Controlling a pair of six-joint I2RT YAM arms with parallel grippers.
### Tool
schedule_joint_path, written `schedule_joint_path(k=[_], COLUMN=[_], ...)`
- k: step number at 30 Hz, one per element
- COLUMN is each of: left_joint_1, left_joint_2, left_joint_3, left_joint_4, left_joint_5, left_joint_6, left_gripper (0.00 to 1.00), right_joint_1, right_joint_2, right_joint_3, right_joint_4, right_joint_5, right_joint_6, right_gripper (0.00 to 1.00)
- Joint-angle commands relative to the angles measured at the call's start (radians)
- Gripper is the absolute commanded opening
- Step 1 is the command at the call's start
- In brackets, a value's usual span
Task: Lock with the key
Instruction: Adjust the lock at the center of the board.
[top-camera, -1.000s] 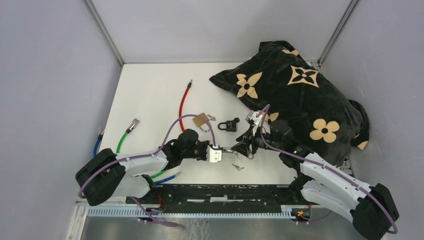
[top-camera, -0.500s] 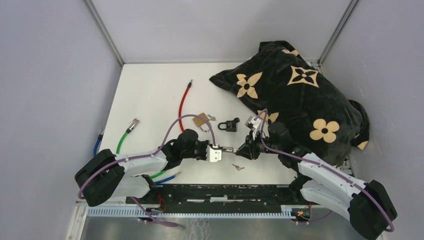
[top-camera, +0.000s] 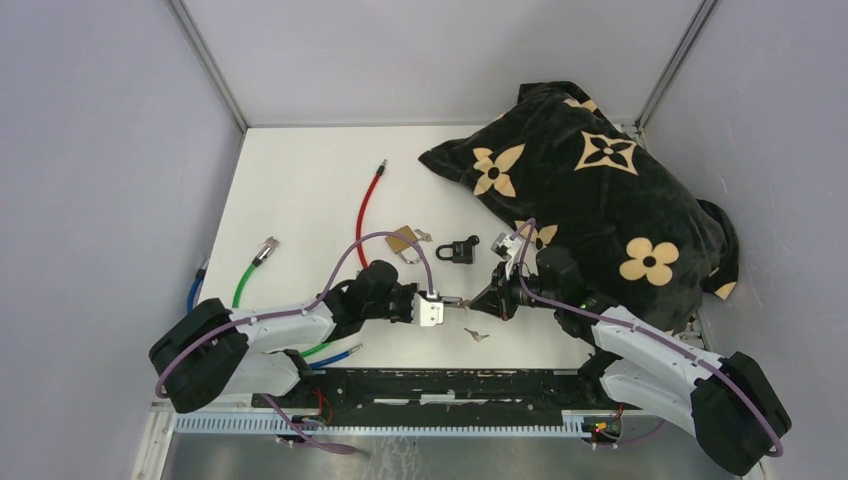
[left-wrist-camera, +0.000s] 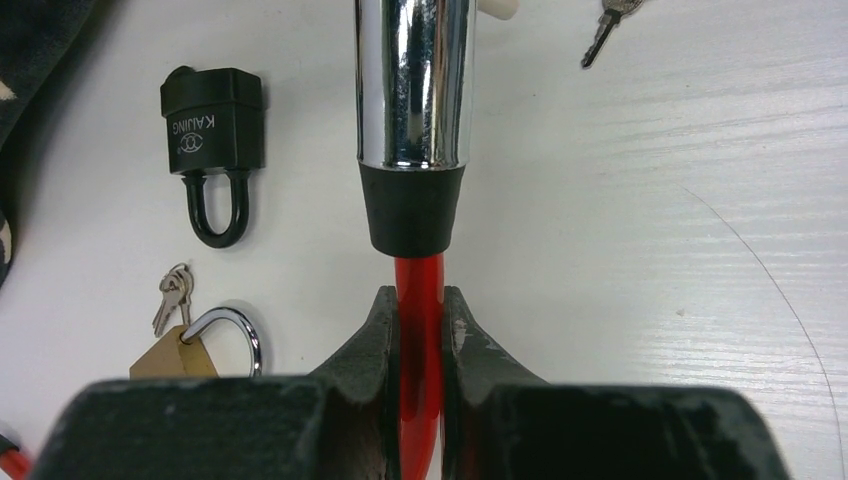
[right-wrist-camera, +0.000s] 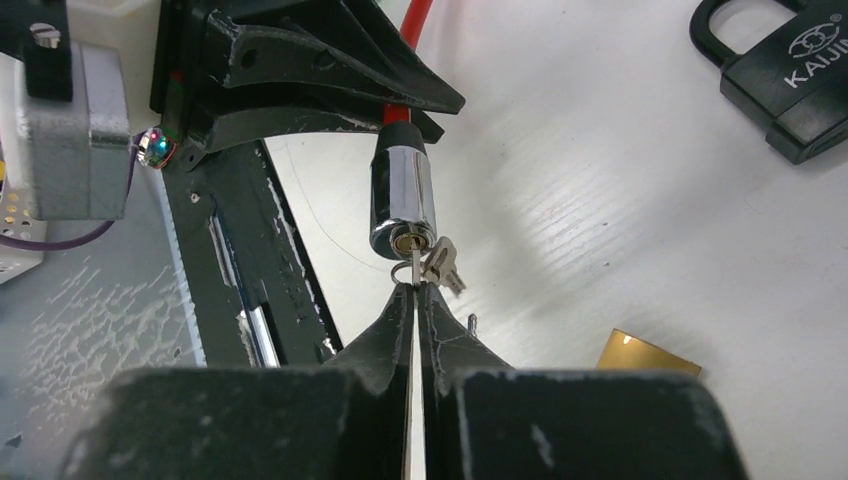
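The lock is a red cable (left-wrist-camera: 421, 285) ending in a chrome cylinder (left-wrist-camera: 412, 90). My left gripper (left-wrist-camera: 421, 300) is shut on the red cable just behind the cylinder's black collar and holds it above the table. In the right wrist view the cylinder (right-wrist-camera: 402, 200) faces me, with a small key (right-wrist-camera: 414, 268) in its keyhole and a second key (right-wrist-camera: 445, 265) hanging from the ring. My right gripper (right-wrist-camera: 414, 292) is shut on that key's head. From above, both grippers meet at the cylinder (top-camera: 456, 299) near the table's front centre.
A black padlock (top-camera: 458, 248) and a brass padlock (top-camera: 403, 241) with keys lie just behind the grippers. A loose key (top-camera: 476, 334) lies in front. A black flowered pillow (top-camera: 590, 190) fills the right back. Green (top-camera: 250, 272) and blue cables (top-camera: 193, 290) lie left.
My right gripper moved in to the cylinder's end and went from open to shut on the key. The left arm held still.
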Motion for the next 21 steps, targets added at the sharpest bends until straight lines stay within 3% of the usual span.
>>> schedule_joint_path(k=[1,6,7,9,10,15,21], left_joint_1=[-0.027,-0.024,-0.02,-0.018,-0.018,-0.02,-0.032], left_joint_2=[-0.031,-0.065,-0.073,-0.091,-0.097,-0.121,-0.152], left_joint_3=[0.063,0.059,0.064,0.084,0.096,0.161,0.174], left_joint_4=[0.101,0.038,0.01,-0.04,-0.058,-0.131,-0.132], left_joint_5=[0.039,-0.034,-0.036,-0.029,-0.025,0.0,-0.127], left_joint_6=[0.003,0.045,0.042,0.007,-0.023,-0.11,0.099], left_gripper=[0.02,0.02,0.02,0.02,0.02,0.02,0.02], right_joint_1=[0.008,-0.001,-0.001,0.001,0.006,0.072,0.066], right_joint_2=[-0.002,-0.098,-0.126,-0.166,-0.174,-0.107,0.213], right_joint_3=[0.02,0.197,0.221,0.239,0.233,0.23,0.566], right_joint_4=[0.096,-0.333,-0.365,-0.347,-0.316,-0.172,-0.521], right_joint_5=[-0.04,0.135,0.17,0.149,0.121,0.037,-0.036], right_joint_6=[0.006,-0.315,-0.368,-0.429,-0.453,-0.545,-0.47], right_gripper=[0.06,0.51,0.58,0.91,0.96,0.98,0.91])
